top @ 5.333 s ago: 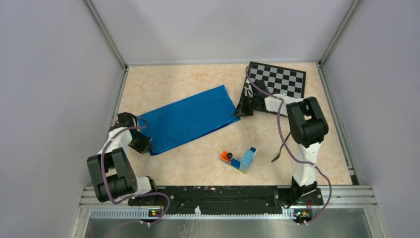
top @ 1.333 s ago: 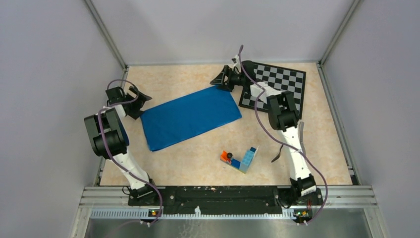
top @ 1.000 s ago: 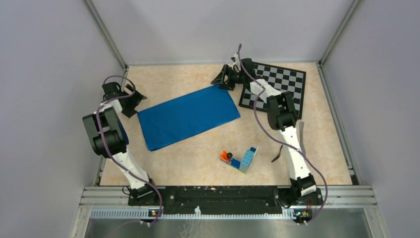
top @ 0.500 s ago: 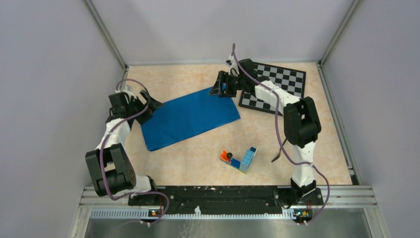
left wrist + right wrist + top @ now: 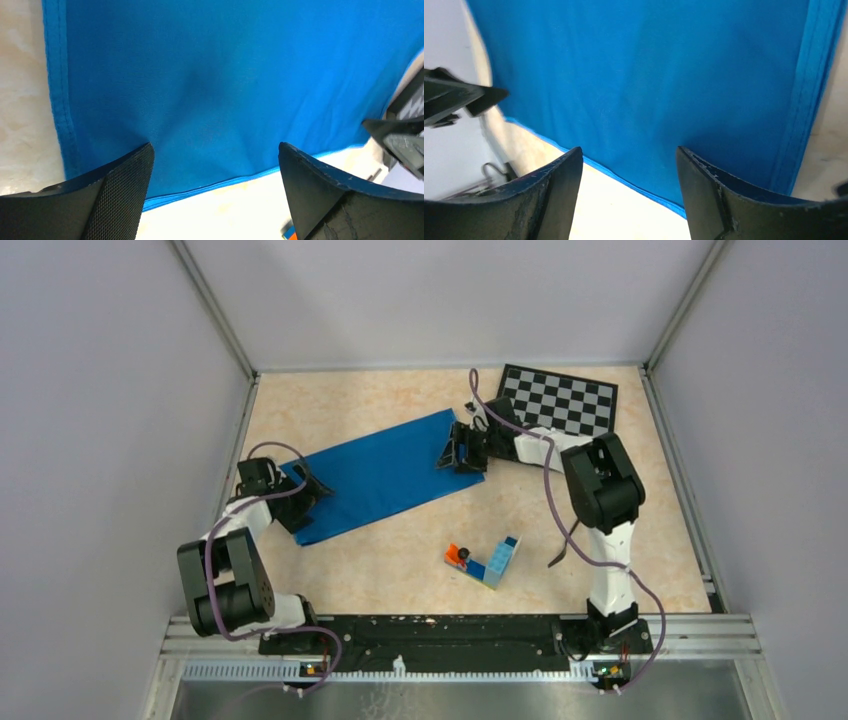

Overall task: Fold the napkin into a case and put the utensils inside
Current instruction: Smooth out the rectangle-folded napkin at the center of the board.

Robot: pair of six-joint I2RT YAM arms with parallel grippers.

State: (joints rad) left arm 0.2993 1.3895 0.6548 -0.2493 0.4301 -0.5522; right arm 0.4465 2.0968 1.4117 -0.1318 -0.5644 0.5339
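Observation:
The blue napkin [image 5: 385, 475] lies flat on the table as a folded slanted strip. My left gripper [image 5: 303, 492] stands open over the napkin's left end. In the left wrist view its fingertips [image 5: 135, 170] straddle the napkin's [image 5: 225, 75] near hem, and the gripper [image 5: 215, 148] holds nothing. My right gripper [image 5: 457, 452] is open over the right end. Its jaws [image 5: 629, 151] straddle the napkin's [image 5: 649, 75] near edge with nothing between them. A dark fork [image 5: 560, 550] lies at the near right, partly hidden behind the right arm.
A chessboard [image 5: 565, 400] lies at the back right. A blue toy-brick block [image 5: 495, 560] with an orange piece [image 5: 457, 555] sits in front of the napkin. Grey walls with metal rails close in the table on three sides.
Both grippers have swung from the napkin's far corners toward me and now sit low over its near edge at either end. The right jaws were shut earlier and are now open.

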